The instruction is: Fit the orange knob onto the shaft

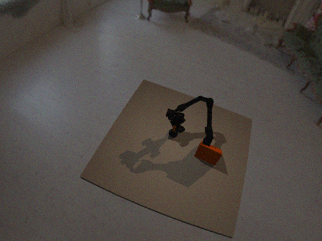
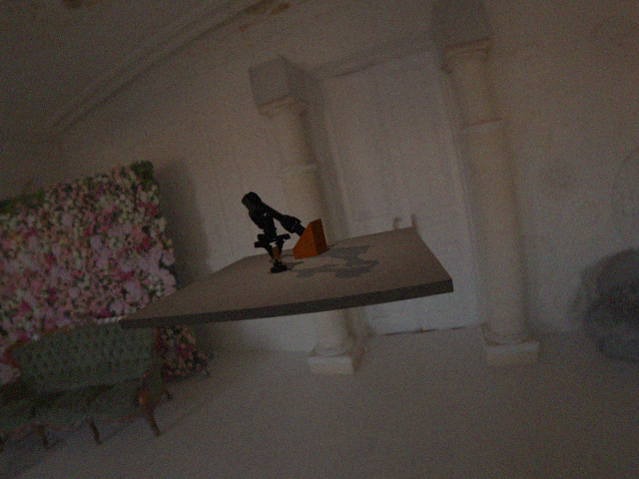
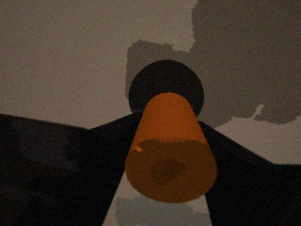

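The orange knob (image 1: 174,127) (image 2: 276,254) (image 3: 170,167) is upright between the fingers of my gripper (image 1: 174,129) (image 2: 277,251) (image 3: 167,121), which is shut on it. The round dark pedestal (image 1: 172,133) (image 2: 279,268) (image 3: 165,75) stands on the board directly below the knob. In the wrist view the pedestal shows as a black disc behind the knob's narrower far end. The shaft is hidden by the knob and fingers, and so is the knob's hole. How far the knob sits down over the shaft I cannot tell.
The arm rises from an orange wedge-shaped base block (image 1: 208,154) (image 2: 310,240) on the tan board (image 1: 134,188) (image 2: 217,303). Shadows of the arm fall across the board beside the pedestal. The board's edges lie well away from the gripper.
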Available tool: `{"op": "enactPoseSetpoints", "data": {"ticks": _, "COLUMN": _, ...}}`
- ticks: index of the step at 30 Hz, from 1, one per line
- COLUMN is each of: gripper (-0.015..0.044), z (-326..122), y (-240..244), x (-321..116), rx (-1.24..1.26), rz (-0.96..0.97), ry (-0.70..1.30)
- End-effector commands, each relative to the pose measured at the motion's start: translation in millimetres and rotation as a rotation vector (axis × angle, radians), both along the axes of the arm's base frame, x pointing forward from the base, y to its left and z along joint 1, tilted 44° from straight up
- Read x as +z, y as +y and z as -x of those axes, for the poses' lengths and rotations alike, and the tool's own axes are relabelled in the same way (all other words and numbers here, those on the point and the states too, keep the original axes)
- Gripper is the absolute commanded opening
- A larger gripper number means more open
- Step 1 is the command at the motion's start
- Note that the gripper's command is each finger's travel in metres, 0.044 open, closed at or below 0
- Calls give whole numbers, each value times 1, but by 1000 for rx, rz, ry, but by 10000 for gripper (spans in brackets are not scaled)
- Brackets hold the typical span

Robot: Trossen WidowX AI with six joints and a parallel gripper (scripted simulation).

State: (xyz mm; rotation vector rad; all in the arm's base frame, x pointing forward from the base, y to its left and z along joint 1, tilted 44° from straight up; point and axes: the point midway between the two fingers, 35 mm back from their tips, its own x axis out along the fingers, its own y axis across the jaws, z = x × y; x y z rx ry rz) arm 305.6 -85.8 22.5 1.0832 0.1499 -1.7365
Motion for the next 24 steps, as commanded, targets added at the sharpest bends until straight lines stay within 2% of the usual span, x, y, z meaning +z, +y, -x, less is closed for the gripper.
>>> {"op": "enactPoseSetpoints", "data": {"ticks": 1, "gripper": 0, "z": -3, "y": 2, "x": 2, "rx": -61, "rz": 5, "ry": -68}}
{"op": "enactPoseSetpoints", "data": {"ticks": 4, "gripper": 0, "z": -6, "y": 1, "x": 1, "rx": -121, "rz": 9, "ry": -126}}
{"op": "enactPoseSetpoints", "data": {"ticks": 24, "gripper": 0, "z": -1, "y": 1, "x": 0, "rx": -121, "rz": 9, "ry": -126}}
